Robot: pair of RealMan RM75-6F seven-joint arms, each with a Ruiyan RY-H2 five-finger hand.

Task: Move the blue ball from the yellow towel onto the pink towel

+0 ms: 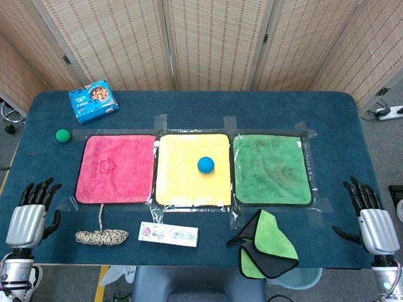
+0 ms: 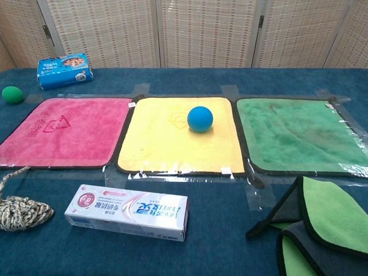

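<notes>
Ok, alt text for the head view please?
A blue ball sits on the yellow towel, between a pink towel and a green towel. Each robot hand, left and right, rests open at the table's near corners.
</notes>
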